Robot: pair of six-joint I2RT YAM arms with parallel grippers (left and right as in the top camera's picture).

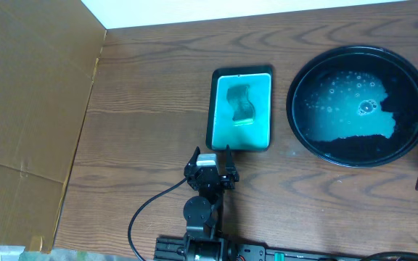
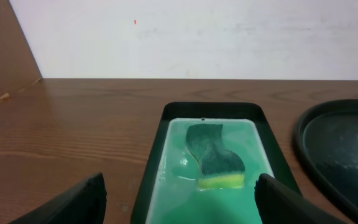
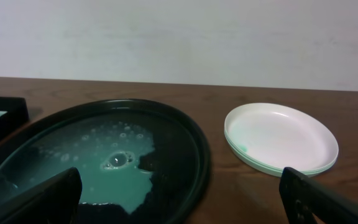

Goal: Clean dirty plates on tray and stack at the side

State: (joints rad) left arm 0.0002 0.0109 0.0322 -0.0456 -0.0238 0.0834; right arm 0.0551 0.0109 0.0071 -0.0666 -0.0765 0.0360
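From where I sit, both tools are empty. The left gripper [image 2: 179, 190] hangs spread wide over the near end of the teal dish [image 2: 156, 155], where the sponge [image 2: 213, 158] lies in green liquid. The right gripper [image 3: 182, 199] is just as wide apart, low over the near rim of the tray [image 1: 291, 109], and clasps nothing. The tray holds no plate at all, only a sheet of foamy teal water [image 3: 114, 165]. The plates [image 3: 281, 138] sit nested on the table [image 1: 144, 145] to the right of the tray, near it but not touching. I see at least two rims in the stack, though from this angle I can't count whether all three are there. I judge them light and rigid, probably plastic, so they're not very fragile but likely wet and slick. A faint teal fleck shows low on the top plate's inner wall. If I had to lift one, I'd go for the raised rim on the side facing the gripper, with one finger under the lip and one on the sloped wall. The flat centre gives no purchase, and a shallow pinch on a wet rim could squirt loose. The sponge is the opposite, soft and soaked, and best pinched across its narrow waist.
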